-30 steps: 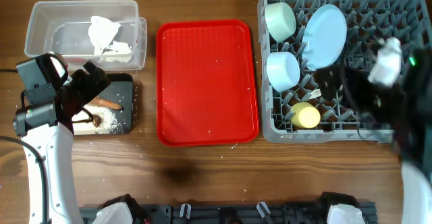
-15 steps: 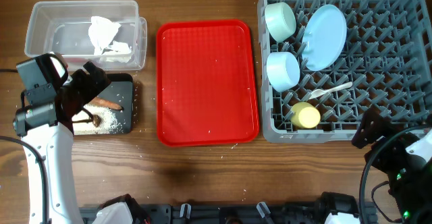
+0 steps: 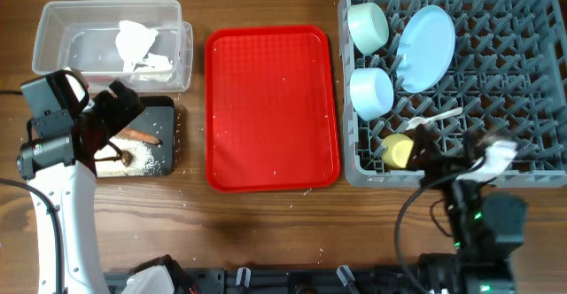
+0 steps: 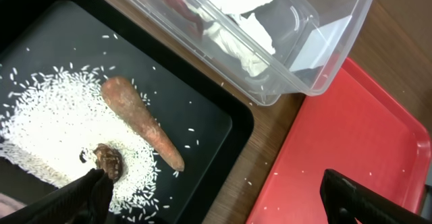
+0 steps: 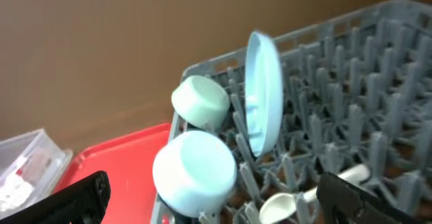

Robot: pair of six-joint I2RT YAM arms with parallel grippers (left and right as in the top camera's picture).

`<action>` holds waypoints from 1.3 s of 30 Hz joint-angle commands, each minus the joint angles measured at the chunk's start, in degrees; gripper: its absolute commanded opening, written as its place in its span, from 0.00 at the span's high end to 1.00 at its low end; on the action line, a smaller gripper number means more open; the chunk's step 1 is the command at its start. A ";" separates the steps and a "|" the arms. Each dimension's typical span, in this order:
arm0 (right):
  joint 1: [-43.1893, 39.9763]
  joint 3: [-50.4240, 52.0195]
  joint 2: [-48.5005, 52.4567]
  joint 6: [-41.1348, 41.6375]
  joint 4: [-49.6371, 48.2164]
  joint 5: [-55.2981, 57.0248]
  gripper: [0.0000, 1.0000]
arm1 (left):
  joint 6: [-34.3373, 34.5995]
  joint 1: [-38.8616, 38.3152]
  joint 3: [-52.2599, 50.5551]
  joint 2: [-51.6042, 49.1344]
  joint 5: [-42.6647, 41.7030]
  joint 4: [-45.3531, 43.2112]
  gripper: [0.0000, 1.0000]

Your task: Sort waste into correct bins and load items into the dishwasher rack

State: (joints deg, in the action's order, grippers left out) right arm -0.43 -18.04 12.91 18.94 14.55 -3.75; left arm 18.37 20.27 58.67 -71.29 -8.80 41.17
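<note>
Two tools spread, empty: left tool (image 4: 214,196), right tool (image 5: 216,200); the right could snag the rack (image 5: 351,109), dislodging the spoon (image 5: 282,207).

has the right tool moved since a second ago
Yes. In the overhead view the right tool has gone from above the right side of the rack to its front edge, near the yellow cup.

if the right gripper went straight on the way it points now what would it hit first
Most likely the small round light-blue bowl, standing in the grey pegged plastic rack straight ahead between the open fingers of the right gripper. The white plastic spoon lies just beside it; depth is hard to judge.
</note>
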 commanded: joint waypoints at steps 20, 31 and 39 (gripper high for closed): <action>3.04 17.75 -12.50 -2.27 -15.37 6.91 0.00 | 0.52 0.26 1.11 0.68 -0.09 -0.09 0.00; 3.06 17.75 -12.48 -2.27 -15.37 6.91 0.00 | 0.52 0.26 1.11 0.68 -0.07 -0.09 0.00; 3.06 17.75 -12.48 -2.25 -15.37 6.91 0.00 | 0.46 0.20 1.07 2.78 -0.04 0.48 0.00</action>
State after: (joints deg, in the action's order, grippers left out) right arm 2.33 -0.82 0.99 17.65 -0.49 2.00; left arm 18.37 20.27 58.76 -71.16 -8.82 41.19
